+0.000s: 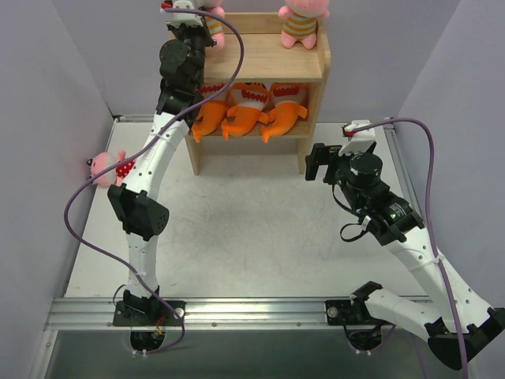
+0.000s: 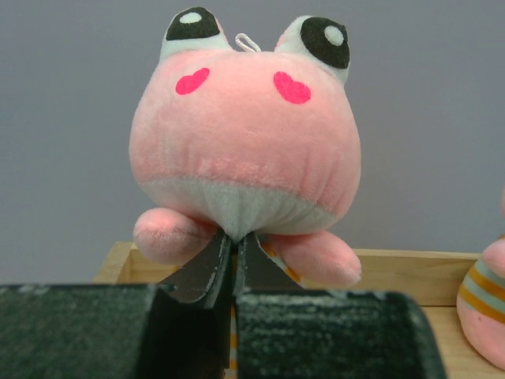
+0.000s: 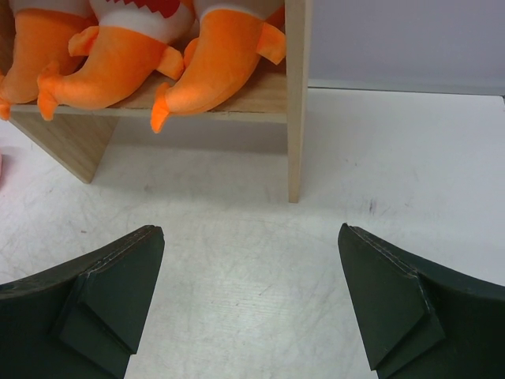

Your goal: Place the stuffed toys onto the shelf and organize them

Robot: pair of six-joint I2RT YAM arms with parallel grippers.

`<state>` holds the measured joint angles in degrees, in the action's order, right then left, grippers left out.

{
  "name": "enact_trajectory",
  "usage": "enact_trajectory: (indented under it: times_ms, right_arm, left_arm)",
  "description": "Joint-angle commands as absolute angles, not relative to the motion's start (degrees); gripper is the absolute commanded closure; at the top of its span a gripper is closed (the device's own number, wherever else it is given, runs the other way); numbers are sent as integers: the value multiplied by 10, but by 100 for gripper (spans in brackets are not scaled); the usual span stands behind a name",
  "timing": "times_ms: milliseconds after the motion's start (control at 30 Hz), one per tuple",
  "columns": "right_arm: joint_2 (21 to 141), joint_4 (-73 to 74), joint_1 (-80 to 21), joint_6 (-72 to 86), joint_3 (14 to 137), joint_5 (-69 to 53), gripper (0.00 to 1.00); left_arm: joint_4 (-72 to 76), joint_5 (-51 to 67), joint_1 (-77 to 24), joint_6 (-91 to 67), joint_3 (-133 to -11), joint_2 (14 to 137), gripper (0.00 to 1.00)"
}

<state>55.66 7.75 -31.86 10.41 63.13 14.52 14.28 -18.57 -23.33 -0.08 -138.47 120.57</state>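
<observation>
Left tool [image 2: 234,260] clamped on the chin of an upright pink plush doll [image 2: 245,150], just above the light wooden shelf [image 2: 394,272], top tier, left end. Right tool [image 3: 251,233], jaws apart, hangs before the shelf's right side.

Three orange fish toys [image 1: 251,106], three pink dolls [image 1: 302,24], one wooden shelf [image 1: 260,57], two robot arms [image 1: 156,162].
</observation>
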Motion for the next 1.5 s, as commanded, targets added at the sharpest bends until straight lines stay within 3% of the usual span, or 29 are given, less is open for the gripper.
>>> enact_trajectory:
  times_ms: [0,800,1133,1467]
  right_arm:
    - [555,63,-315,94,649,157,2]
    - [545,71,-311,92,642,170,2]
    - [539,76,-309,91,645,167,2]
    - [526,83,-309,99,647,165,2]
  left_arm:
    - [201,-158,-224,18,-1408,1203,98]
    - [236,-140,-182,-18,-1361,1227,98]
    - [272,-143,-181,-1,-1332,1225,93]
    - [281,-130,-181,-2,-1323,1219,75]
